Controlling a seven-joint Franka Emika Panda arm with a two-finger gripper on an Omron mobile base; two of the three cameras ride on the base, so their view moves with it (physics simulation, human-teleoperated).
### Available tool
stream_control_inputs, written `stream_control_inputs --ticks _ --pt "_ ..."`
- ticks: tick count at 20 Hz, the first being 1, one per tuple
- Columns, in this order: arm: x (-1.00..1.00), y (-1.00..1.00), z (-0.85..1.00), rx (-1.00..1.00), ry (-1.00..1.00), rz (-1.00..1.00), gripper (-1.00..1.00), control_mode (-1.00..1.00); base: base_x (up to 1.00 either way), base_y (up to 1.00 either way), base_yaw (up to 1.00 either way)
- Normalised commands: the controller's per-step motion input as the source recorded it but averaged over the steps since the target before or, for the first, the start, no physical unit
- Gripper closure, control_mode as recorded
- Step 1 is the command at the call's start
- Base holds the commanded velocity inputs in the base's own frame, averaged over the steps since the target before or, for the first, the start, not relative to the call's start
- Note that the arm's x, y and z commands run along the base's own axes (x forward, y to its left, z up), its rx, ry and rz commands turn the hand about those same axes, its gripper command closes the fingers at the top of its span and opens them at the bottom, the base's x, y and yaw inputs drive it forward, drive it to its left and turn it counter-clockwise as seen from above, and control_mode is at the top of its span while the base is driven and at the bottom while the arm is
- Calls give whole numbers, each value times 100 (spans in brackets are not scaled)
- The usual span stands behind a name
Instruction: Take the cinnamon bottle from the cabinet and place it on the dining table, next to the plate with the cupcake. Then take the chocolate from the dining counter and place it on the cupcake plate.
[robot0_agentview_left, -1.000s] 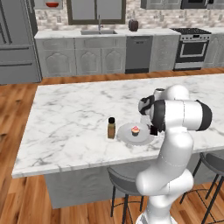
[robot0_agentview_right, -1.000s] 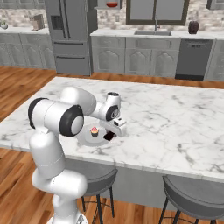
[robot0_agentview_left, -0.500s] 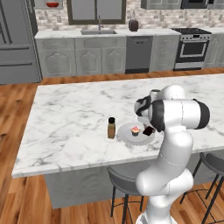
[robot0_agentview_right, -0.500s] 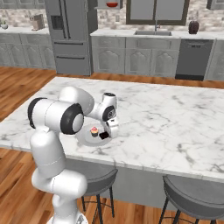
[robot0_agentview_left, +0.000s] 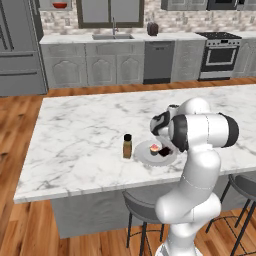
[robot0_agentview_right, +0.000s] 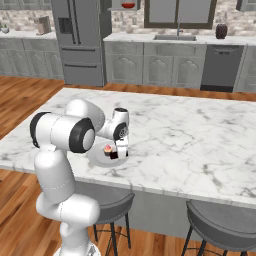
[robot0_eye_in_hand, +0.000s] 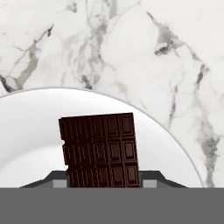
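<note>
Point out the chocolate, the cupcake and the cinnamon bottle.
chocolate (robot0_eye_in_hand: 99, 151), hand view, middle of the bar.
cupcake (robot0_agentview_left: 154, 149), left base view, its pink frosting.
cinnamon bottle (robot0_agentview_left: 127, 147), left base view, its brown body.

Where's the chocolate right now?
The chocolate is in the shut gripper, over the plate beside the cupcake, on the dining table.

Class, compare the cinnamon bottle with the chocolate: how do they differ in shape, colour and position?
The cinnamon bottle is slim and upright; the chocolate is a flat bar. The bottle is brown with a black cap; the chocolate near-black. The bottle stands on marble beside the plate; the chocolate is over the plate. Both are small.
</note>
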Motion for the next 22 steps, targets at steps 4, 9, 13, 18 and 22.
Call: stream_control_inputs --ticks 4,9,13,18,22 --pt "-1 6 -9 0 0 -17 100 -100 0 0 0" --pt "-5 4 -4 0 0 -12 100 -100 0 0 0" --pt "-9 3 0 0 0 -7 100 -100 0 0 0" --pt "-11 2 0 0 0 -1 -100 -100 0 0 0" --pt "-12 0 1 0 -1 0 -100 -100 0 0 0"
